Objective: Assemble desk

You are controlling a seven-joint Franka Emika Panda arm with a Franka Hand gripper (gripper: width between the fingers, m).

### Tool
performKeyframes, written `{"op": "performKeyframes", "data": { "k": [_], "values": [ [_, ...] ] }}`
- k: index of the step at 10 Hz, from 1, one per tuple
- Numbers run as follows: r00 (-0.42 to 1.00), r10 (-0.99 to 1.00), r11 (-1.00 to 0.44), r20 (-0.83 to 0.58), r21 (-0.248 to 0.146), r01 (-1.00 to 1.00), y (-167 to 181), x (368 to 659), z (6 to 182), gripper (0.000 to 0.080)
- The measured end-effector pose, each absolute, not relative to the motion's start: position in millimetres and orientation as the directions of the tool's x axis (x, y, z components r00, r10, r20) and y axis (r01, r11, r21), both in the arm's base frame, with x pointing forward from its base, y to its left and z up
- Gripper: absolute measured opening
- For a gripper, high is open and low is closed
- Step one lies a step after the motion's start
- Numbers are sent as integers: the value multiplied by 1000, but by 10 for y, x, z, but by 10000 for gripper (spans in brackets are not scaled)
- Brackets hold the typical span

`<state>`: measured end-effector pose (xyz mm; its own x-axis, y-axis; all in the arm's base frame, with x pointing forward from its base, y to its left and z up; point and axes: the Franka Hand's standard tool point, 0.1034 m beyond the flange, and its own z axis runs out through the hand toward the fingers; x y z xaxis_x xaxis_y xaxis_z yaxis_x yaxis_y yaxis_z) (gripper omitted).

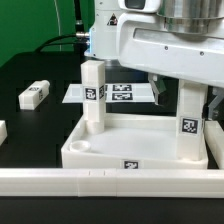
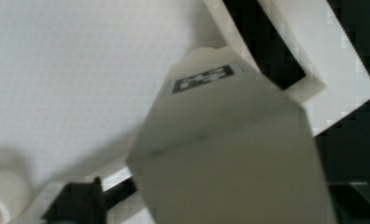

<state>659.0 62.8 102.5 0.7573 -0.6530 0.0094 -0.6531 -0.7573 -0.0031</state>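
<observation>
Gripper: partly hidden behind standing leg; fingers open. Arm upright over tabletop (image 1: pixel 130 140); standing leg (image 1: pixel 189 120) half covered.

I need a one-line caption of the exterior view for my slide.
Two tagged legs stand upright in the white tabletop; another leg lies on the black table.
</observation>
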Motion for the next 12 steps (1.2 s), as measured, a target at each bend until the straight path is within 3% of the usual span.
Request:
{"op": "performKeyframes", "data": {
  "k": [1, 4, 5, 7, 12],
  "values": [
    [770, -638, -770, 12, -5, -638, 612, 6597, 1046, 621],
    [842, -540, -842, 16, -29, -539, 274, 6394, 1512, 648],
    [859, -512, -859, 20, -29, -511, 62, 6355, 1595, 648],
    [870, -493, -870, 27, -13, -493, -325, 6309, 1586, 649],
    [873, -487, -873, 26, -10, -487, -321, 6306, 1558, 649]
  ]
}}
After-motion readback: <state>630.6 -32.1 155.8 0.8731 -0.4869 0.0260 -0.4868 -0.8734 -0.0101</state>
